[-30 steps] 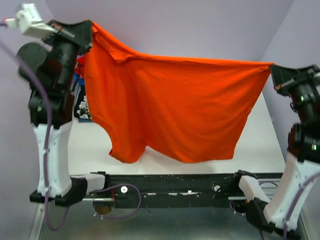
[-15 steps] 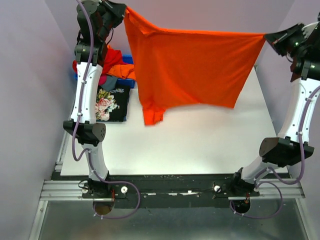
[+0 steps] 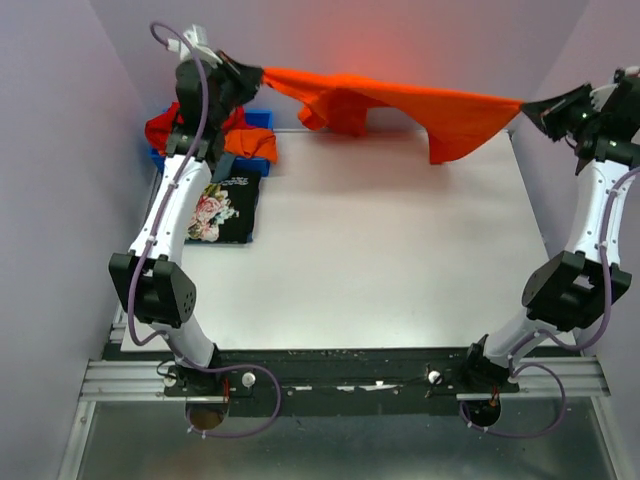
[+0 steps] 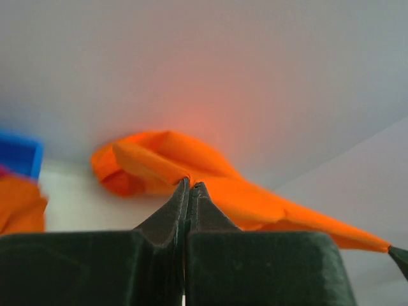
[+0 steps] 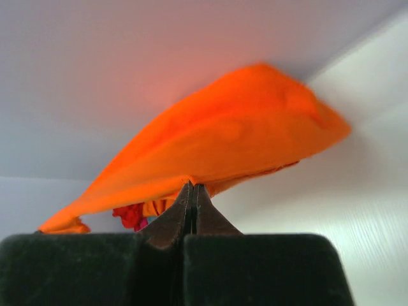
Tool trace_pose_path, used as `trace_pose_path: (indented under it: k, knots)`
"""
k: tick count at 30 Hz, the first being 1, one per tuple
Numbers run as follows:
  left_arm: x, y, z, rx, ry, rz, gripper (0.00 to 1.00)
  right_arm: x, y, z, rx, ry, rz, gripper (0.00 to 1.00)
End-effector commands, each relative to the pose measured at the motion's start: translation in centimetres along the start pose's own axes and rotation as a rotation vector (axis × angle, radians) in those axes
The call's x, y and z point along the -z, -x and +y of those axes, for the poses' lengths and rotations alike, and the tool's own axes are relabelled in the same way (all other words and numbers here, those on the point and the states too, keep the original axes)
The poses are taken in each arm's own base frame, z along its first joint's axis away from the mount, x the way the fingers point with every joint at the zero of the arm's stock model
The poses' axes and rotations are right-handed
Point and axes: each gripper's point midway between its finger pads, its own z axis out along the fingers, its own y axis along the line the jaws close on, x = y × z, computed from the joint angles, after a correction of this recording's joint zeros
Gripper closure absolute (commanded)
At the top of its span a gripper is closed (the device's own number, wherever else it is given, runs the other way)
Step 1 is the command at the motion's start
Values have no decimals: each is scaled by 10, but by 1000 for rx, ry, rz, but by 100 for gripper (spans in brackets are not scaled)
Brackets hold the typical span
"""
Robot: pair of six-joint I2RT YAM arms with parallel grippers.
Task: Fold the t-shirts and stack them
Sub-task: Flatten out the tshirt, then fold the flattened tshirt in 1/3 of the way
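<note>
at far left, blue bin [image 3: 261, 118] holds heaped tees [image 3: 163, 129]; both jaws pinch the orange tee [image 3: 450, 106].

Nothing written could be read in any of the three views: no words, labels, brand names, numbers or signs. The only printed thing was the black t-shirt [image 3: 222, 205] lying at the left side of the surface. Its front showed a pink and white flower print, and any lettering on it was too small to make out.
</note>
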Motion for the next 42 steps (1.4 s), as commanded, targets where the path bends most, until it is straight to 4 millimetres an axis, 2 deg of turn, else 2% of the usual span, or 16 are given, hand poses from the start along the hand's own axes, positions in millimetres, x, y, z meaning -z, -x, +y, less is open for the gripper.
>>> trace_pose_path:
  k: [1,3,4,6,8,9,11,16,19,23,27,31,34,42]
  knots:
    - [40,-58,33,-44,78,56,100,10,-41,-47,-73,-50,59,99]
    - [67,-88,51,-27,123,96,100,17,-65,-68,-84,-88,93,99]
    - [83,-106,61,-16,144,124,100,21,-84,-83,-109,-110,128,99]
    - [115,-131,71,6,165,155,100,33,-109,-92,-116,-119,161,99]
    - [147,-140,78,7,195,143,100,48,-129,-93,-106,-111,178,99]
    - [161,-153,88,6,224,164,100,56,-137,-97,-96,-129,178,99]
    - [193,-160,91,14,240,161,100,72,-156,-107,-81,-175,180,99]
    - [263,-211,119,48,312,265,100,116,-217,-156,-136,-373,189,99]
    - [298,-223,132,50,359,303,100,144,-254,-178,-158,-463,192,99]
    - [334,-219,146,34,436,296,100,180,-298,-205,-164,-565,198,99]
    - [341,-218,147,44,449,292,100,201,-324,-222,-159,-626,196,99]
    - [327,-230,148,51,435,324,100,200,-335,-227,-172,-599,202,99]
    - [312,-237,149,52,426,337,100,195,-331,-233,-180,-625,197,99]
    - [257,-232,139,24,402,328,100,170,-305,-234,-202,-633,206,99]
